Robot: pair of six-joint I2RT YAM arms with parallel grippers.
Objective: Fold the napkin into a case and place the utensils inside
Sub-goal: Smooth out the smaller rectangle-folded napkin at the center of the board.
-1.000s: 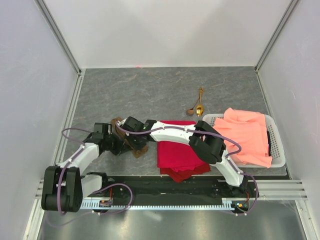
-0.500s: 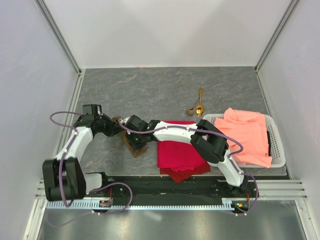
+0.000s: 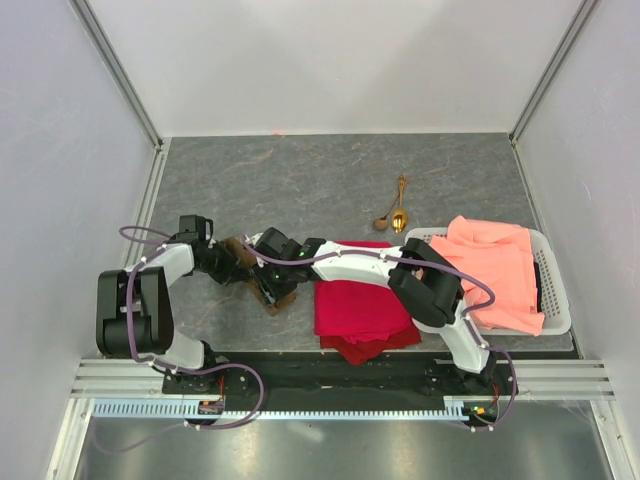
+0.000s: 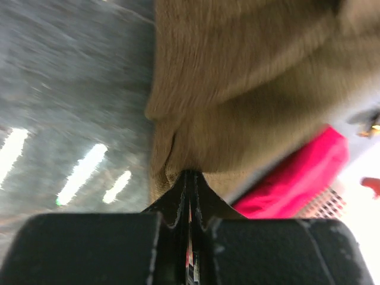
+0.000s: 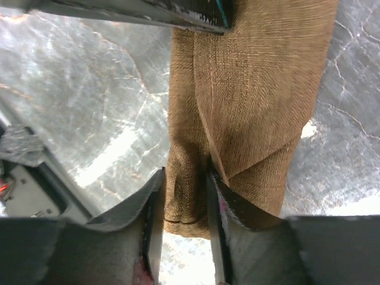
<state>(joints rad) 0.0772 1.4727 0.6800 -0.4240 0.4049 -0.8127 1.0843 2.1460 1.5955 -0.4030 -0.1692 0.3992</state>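
Grey marbled tabletop (image 3: 300,180), white walls round it. I've got both arms on the olive-brown napkin (image 5: 255,89), which lies bunched at left-centre of the table, just beside the red cloth (image 3: 365,300). L gripper (image 4: 189,176) is pinched tight on a napkin edge. R gripper (image 5: 185,184) is opening around a folded ridge of it. The two gold utensils (image 3: 396,210) lie farther back, well apart from the napkin, near the white basket (image 3: 556,300) w/ the salmon-orange cloth (image 3: 495,265) in it.

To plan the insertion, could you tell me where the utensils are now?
Top view: the utensils lie right of centre, beside the far-left corner of the white basket.
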